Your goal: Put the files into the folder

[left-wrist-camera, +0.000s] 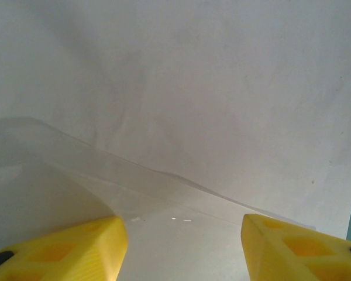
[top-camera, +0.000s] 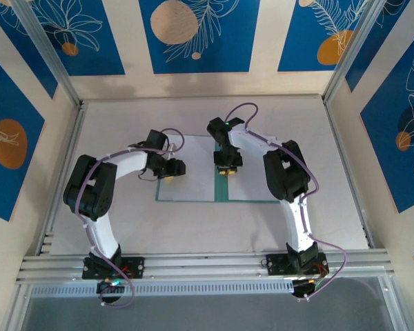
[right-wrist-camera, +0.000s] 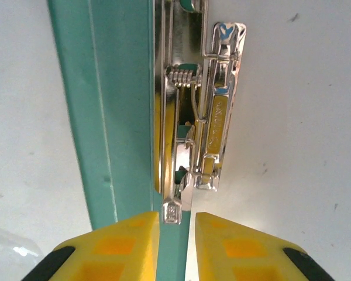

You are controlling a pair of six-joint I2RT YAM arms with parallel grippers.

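Seemingly clipping, we straddle the silver clip (right-wrist-camera: 202,117) of the mid-table folder (right-wrist-camera: 105,117) with the right gripper (right-wrist-camera: 175,249) narrowly parted, the left gripper (left-wrist-camera: 184,252) wide over the files (left-wrist-camera: 222,88) at its nine o'clock; next, its lever wants a firm pinch.

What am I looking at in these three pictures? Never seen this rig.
Two robot arms are bolted to a table edge. One picture looks down from above; the other two come from a camera on each wrist. On the table lies an open teal folder with white sheets over its leaves. The left gripper is open over paper, holding nothing. The right gripper sits nearly closed around the end of the folder's silver clip; whether it actually grips it is unclear.
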